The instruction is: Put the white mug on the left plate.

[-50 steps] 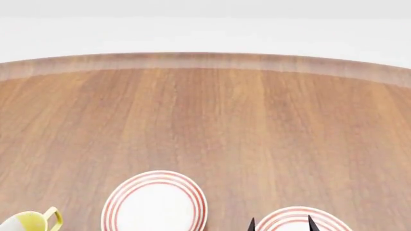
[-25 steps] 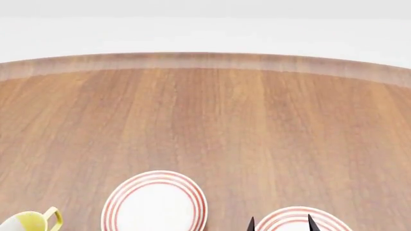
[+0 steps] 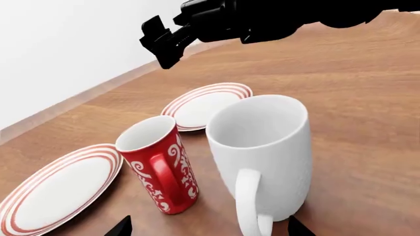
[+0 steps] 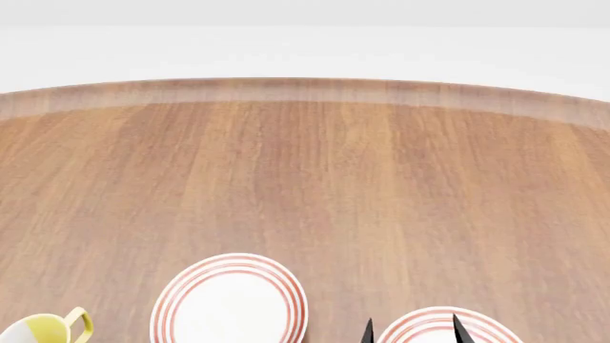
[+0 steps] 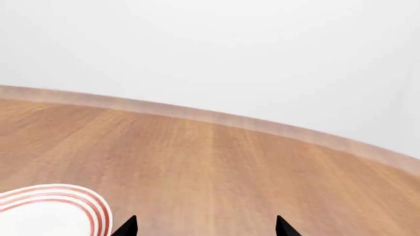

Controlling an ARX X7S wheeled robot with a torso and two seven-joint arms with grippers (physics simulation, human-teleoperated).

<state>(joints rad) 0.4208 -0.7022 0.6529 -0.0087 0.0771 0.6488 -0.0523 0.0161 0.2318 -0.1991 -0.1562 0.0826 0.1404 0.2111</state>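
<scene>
left gripper [image 3: 206, 231] comes in spread wide, tips either side of the white mug [image 3: 262, 157], nothing pinched. right gripper [image 4: 410, 330] also spread, hanging over the right plate [image 4: 438, 323]. red mug [image 3: 159, 164] stands just beside the target and could get knocked. left plate [image 4: 231, 300] sits bare.

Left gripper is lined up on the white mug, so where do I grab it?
Straddle the white mug body with the left gripper, one finger each side, from the handle side. It stands upright, the handle faces the gripper, and the red mug crowds one flank.
</scene>
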